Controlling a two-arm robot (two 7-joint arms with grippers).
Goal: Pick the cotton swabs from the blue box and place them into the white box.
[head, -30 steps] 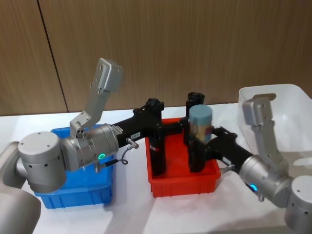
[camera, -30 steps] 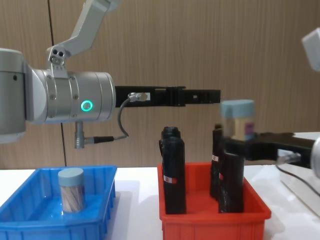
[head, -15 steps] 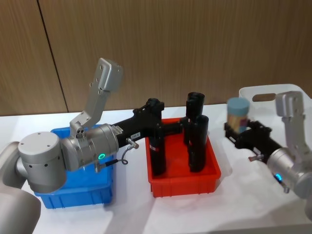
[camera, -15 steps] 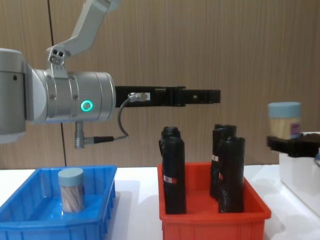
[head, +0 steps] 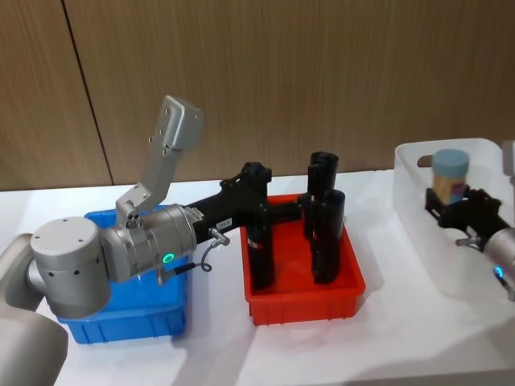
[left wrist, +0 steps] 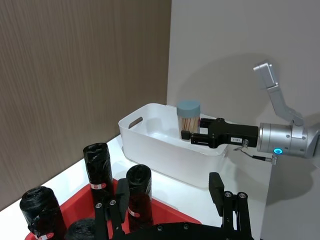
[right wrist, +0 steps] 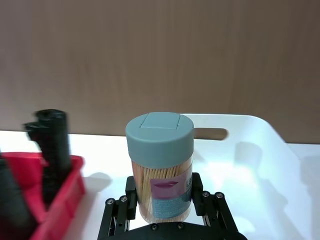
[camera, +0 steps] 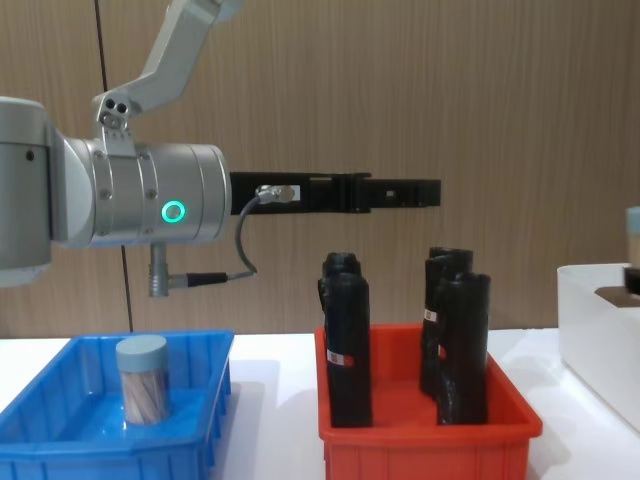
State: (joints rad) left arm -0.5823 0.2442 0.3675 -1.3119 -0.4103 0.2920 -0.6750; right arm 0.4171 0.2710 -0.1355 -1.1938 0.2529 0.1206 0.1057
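Observation:
My right gripper (head: 452, 206) is shut on a tub of cotton swabs (head: 449, 174), clear with a grey-blue lid, held upright over the white box (head: 424, 238). In the right wrist view the tub (right wrist: 159, 162) stands between the fingers (right wrist: 131, 200), with the white box (right wrist: 250, 127) behind it. The left wrist view shows the tub (left wrist: 189, 119) above the white box (left wrist: 160, 145). A second tub (camera: 142, 392) stands in the blue box (camera: 60, 445). My left gripper (camera: 425, 192) hangs open over the red bin, holding nothing.
A red bin (head: 310, 310) with four tall black rolls (head: 326, 237) stands between the blue box (head: 129, 318) and the white box. The left arm stretches across above the blue box and the red bin. A wood-panelled wall closes the back.
My right gripper has carried the tub to the right, from above the red bin to above the white box. The left arm has not moved.

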